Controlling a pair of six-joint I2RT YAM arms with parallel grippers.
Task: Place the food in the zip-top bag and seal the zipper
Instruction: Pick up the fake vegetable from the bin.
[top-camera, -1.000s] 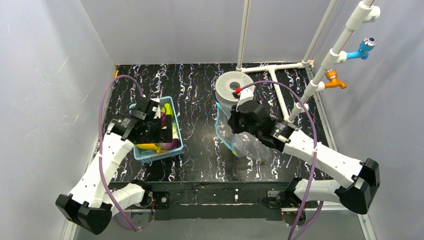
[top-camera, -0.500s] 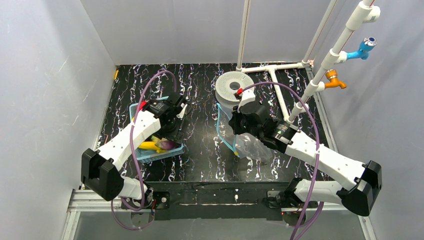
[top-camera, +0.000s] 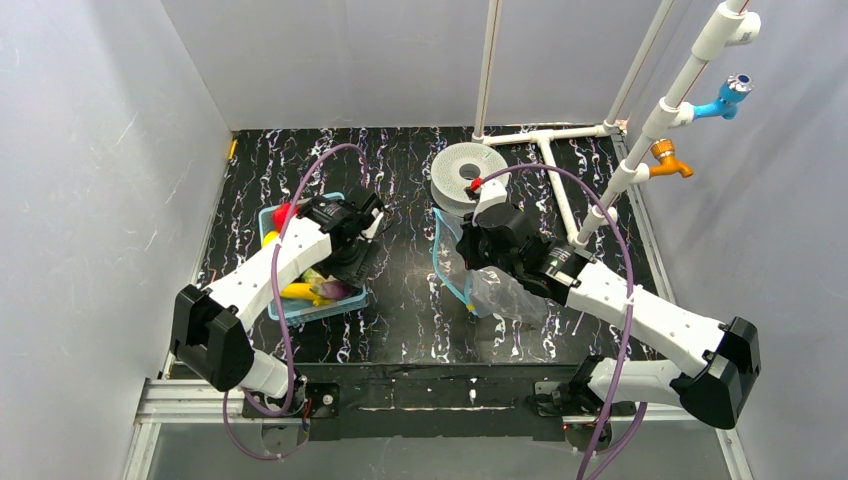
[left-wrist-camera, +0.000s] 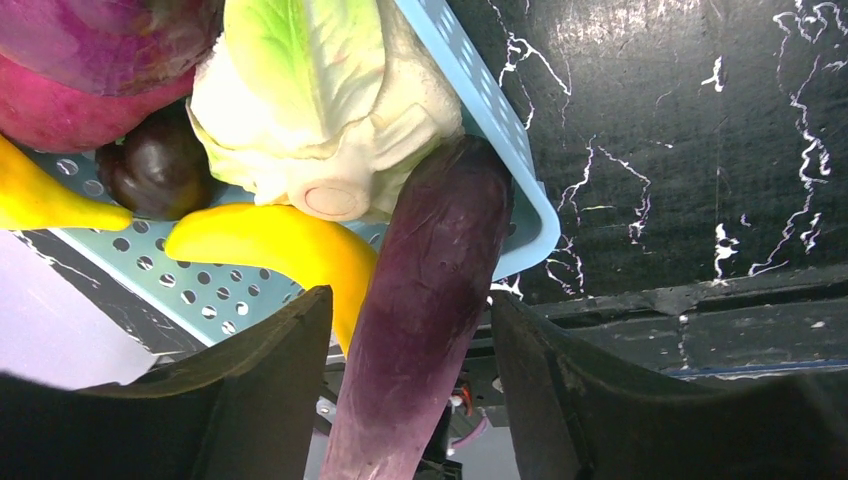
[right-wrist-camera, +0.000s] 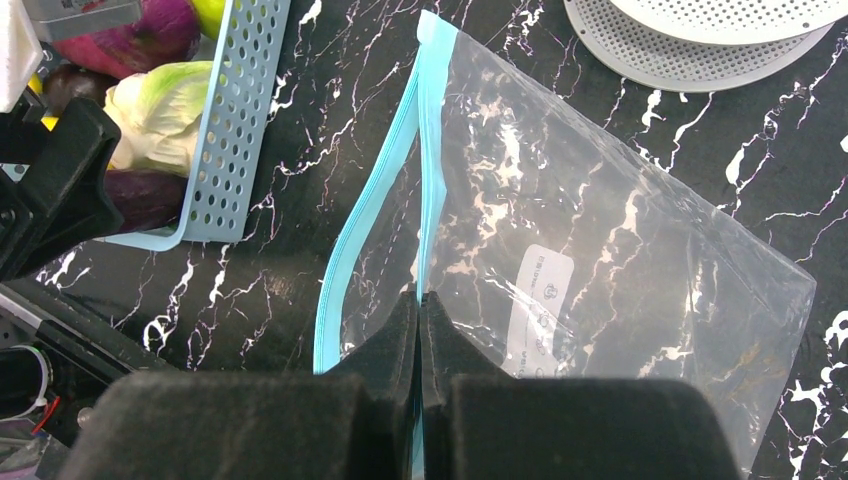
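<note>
Left gripper (left-wrist-camera: 405, 305) straddles the likely slick, rigid eggplant (left-wrist-camera: 440, 240) mid-body in the basket (left-wrist-camera: 485, 110) at nine o'clock; contact unclear. Right gripper (right-wrist-camera: 420, 300) clamps the zipper (right-wrist-camera: 432, 150) of the limp zip-top bag (right-wrist-camera: 600, 230), centre-table.

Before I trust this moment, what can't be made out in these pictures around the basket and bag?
- Top view: the left arm and left gripper cover part of the food in the basket.
- Left wrist view: the bottom edge cuts off the eggplant.
- Right wrist view: the right gripper hides the zipper where it pinches; the zip-top bag's label print is too small.
</note>
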